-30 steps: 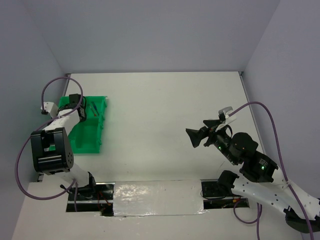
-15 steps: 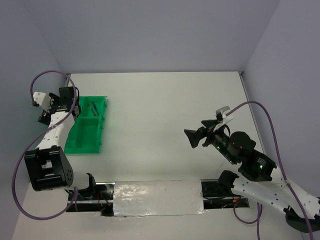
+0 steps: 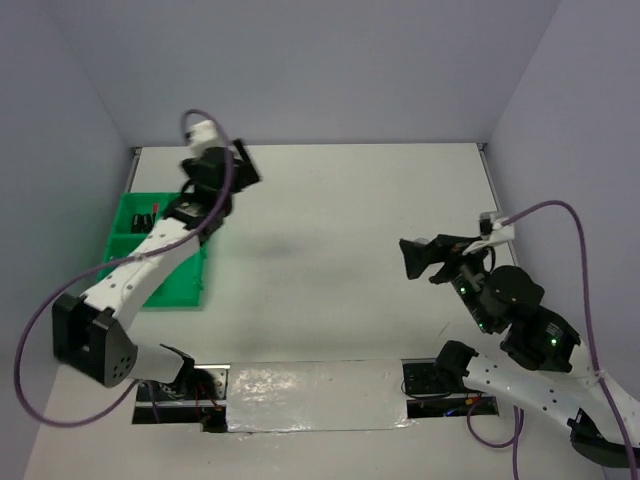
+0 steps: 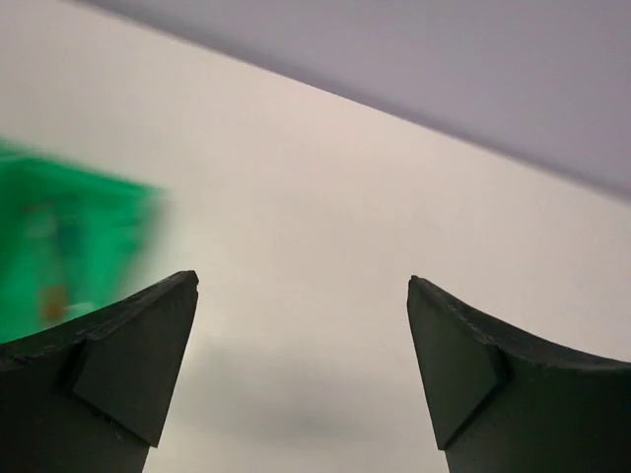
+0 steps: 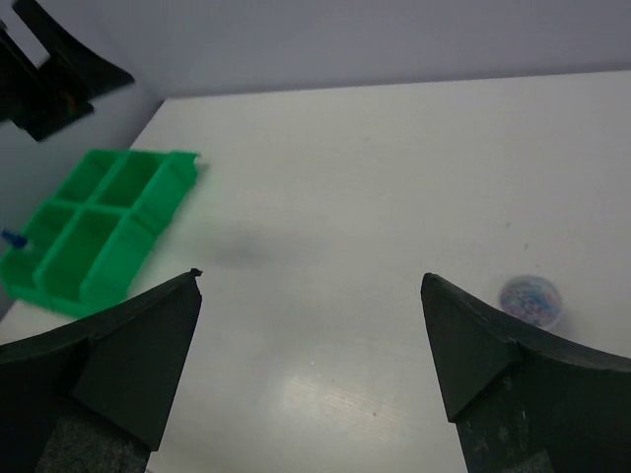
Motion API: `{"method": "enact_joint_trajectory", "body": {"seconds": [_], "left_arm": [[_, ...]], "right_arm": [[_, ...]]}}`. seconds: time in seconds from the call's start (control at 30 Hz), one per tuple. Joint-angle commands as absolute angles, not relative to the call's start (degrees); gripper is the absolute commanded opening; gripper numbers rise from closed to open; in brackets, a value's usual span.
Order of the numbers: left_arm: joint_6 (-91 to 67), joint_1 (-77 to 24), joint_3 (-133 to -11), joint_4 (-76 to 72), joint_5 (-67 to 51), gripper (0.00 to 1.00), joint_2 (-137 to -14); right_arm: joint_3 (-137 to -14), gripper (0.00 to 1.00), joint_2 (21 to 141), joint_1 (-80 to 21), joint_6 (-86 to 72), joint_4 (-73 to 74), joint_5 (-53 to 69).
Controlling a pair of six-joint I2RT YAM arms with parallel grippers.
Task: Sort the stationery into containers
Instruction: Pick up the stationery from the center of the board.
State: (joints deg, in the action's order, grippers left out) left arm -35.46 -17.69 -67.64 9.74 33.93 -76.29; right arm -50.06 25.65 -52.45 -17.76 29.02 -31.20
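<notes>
The green tray (image 3: 178, 275) lies at the table's left, partly under my left arm; a few dark and red stationery pieces (image 3: 142, 221) show in its far compartments. My left gripper (image 3: 243, 166) is open and empty, raised near the back of the table, right of the tray. In the left wrist view its gripper (image 4: 303, 286) frames bare table, the tray (image 4: 59, 246) blurred at left. My right gripper (image 3: 408, 258) is open and empty over the right half. In the right wrist view its gripper (image 5: 311, 281) faces bare table, the tray (image 5: 99, 232) off at the left; a translucent round container (image 5: 530, 299) lies beside the right finger.
A small blue piece (image 5: 12, 237) shows at the tray's left edge in the right wrist view. Grey walls close the table at back and sides. A foil-covered strip (image 3: 310, 395) runs along the near edge between the arm bases.
My left arm has swung from the tray's far left corner up and right, over the table behind the tray. My right gripper has shifted a little right.
</notes>
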Motion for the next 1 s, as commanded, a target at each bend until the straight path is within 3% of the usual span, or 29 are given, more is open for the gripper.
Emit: {"method": "enact_joint_trajectory", "body": {"seconds": [0.0, 0.1, 0.23, 0.33, 0.7, 0.97], "left_arm": [[-26.3, -33.6, -74.7, 1.6, 24.2, 0.99, -85.4], [-25.5, -41.6, -81.1, -3.2, 16.2, 0.99, -97.2], [-15.7, -51.1, -89.0, -9.8, 15.6, 0.99, -110.6], [-14.9, -51.9, -97.8, -10.9, 10.8, 0.99, -118.1], [-12.7, -53.6, -108.5, -17.7, -5.0, 0.99, -133.5], [-11.2, -55.7, -113.6, -14.5, -8.0, 0.99, -140.1]], "right_arm": [[-57.1, 1.0, 25.0, -52.3, -25.8, 37.2, -46.0], [-60.3, 1.0, 23.6, -52.2, -27.5, 41.7, -47.1], [-63.5, 1.0, 22.4, -52.2, -28.4, 47.8, -48.7], [-65.5, 1.0, 21.9, -52.2, -28.7, 49.9, -47.4], [-64.3, 1.0, 19.0, -52.3, -22.2, 47.8, -41.3], [-63.6, 1.0, 18.7, -52.3, -19.3, 46.5, -39.7]]}}
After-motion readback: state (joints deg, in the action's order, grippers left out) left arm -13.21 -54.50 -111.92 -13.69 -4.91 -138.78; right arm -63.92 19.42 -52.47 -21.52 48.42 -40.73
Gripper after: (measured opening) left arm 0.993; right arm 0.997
